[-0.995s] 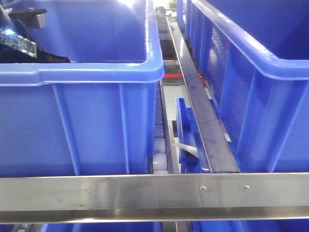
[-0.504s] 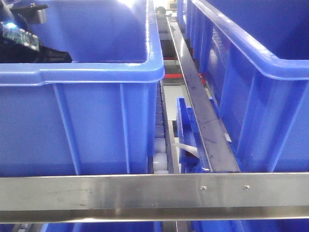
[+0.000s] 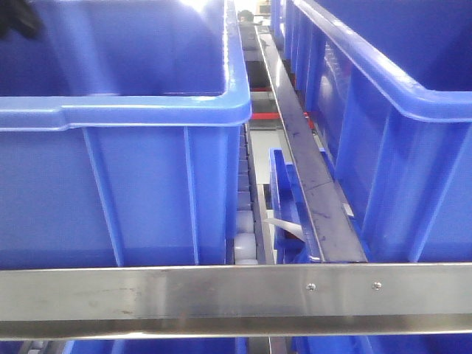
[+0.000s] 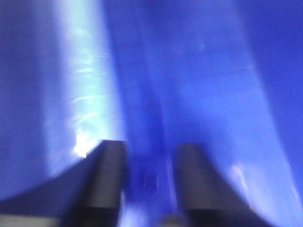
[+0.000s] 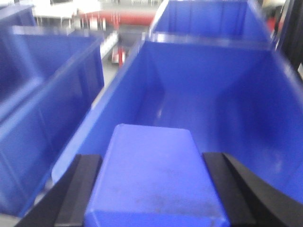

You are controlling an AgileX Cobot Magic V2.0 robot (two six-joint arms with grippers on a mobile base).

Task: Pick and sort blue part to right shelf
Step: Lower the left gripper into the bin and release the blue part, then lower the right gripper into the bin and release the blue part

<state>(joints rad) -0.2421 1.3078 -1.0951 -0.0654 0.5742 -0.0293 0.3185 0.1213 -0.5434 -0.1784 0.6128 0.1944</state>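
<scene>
Steel right shelf (image 3: 221, 291), blue bins | right fingers (image 5: 85, 189) clamp smooth rectangular blue part (image 5: 154, 175) | left fingers (image 4: 106, 179) apart, empty

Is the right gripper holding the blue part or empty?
Holding: the blue part sits between the right gripper's black fingers, above an open blue bin.
</scene>
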